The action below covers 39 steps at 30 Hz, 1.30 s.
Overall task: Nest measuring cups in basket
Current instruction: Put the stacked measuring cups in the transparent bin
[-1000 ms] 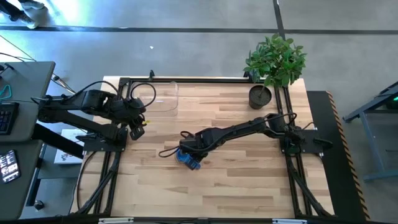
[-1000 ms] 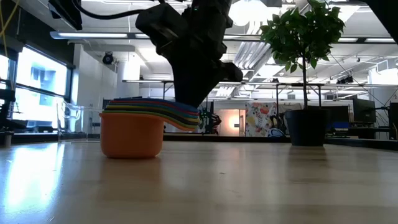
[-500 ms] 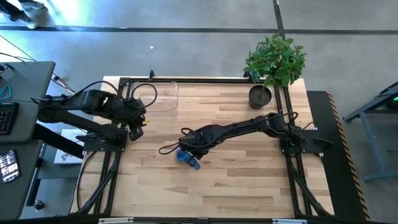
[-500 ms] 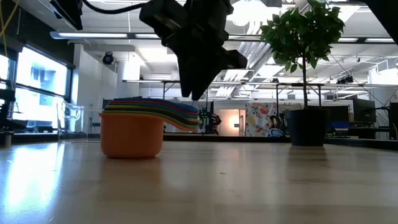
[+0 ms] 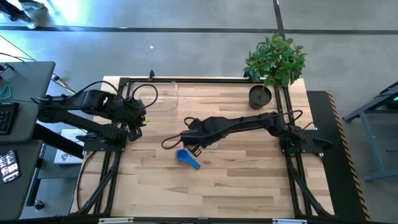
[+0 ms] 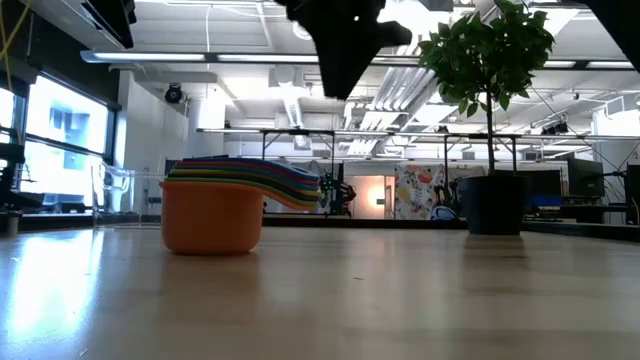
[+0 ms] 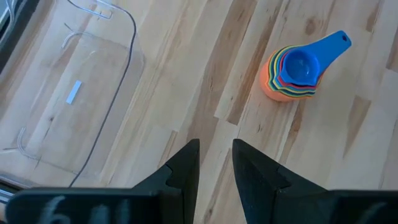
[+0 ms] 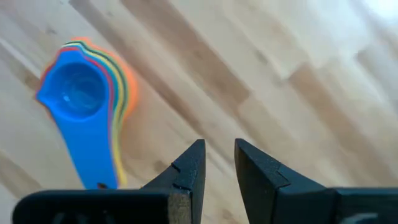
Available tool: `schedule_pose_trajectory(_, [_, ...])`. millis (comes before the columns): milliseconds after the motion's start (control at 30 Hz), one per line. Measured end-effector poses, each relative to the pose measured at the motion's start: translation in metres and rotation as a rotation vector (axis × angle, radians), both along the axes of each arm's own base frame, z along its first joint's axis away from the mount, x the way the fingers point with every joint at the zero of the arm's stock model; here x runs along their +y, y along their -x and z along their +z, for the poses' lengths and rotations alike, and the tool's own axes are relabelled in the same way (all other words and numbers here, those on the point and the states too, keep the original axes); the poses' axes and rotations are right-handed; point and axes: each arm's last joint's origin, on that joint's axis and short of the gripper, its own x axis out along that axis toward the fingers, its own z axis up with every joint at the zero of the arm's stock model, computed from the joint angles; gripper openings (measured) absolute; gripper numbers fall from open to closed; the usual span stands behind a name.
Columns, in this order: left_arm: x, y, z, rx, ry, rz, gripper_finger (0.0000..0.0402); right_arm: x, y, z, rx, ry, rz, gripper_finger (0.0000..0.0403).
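butcher-block surface [image 5: 249,180] up front, nested measuring cups [image 5: 187,158] sitting on it mid-way. right end effector [image 5: 194,148] hovers just above, fingers slightly apart, empty. left end effector [image 5: 135,127] likewise, near the clear basket [image 5: 163,97]. potted plant [image 5: 273,65] at the back, bright workshop behind.

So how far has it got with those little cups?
The nesting looks done: the measuring cups sit stacked, blue on top, orange at the bottom. Nothing is in hand; the right gripper hangs empty above the table beside the stack, and the left gripper waits near the basket. Left to do: the stack stands on the table, outside the basket.
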Motion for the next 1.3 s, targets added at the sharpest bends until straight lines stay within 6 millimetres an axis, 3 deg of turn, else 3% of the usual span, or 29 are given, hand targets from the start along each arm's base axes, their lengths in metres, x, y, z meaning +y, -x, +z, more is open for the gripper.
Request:
schedule_pose_trajectory(167, [0.0,0.0,0.0,-0.001,0.0,0.0,0.0085,-0.007,0.01,0.023,0.007,0.094,0.05,0.0078])
schedule_pose_trajectory(467, [0.0,0.0,0.0,-0.013,0.04,0.076,0.0085,-0.025,0.044,0.052,0.011,0.233,0.113,0.0078])
schedule_pose_trajectory(600, [0.0,0.0,0.0,-0.026,0.06,0.139,0.0085,-0.035,0.073,0.068,0.022,0.301,0.135,0.0078])
schedule_pose_trajectory(767, [0.002,-0.001,0.001,-0.052,0.049,0.225,0.0085,-0.051,0.124,0.075,-0.026,0.347,0.09,0.0078])
schedule_pose_trajectory(1000, [0.002,-0.005,0.003,-0.117,0.063,0.275,0.0085,-0.058,0.192,0.063,-0.287,0.287,0.052,0.0078])
schedule_pose_trajectory(1300, [0.002,-0.012,0.007,-0.194,0.078,0.273,0.0085,-0.063,0.251,0.035,-0.454,0.267,0.062,0.0078])
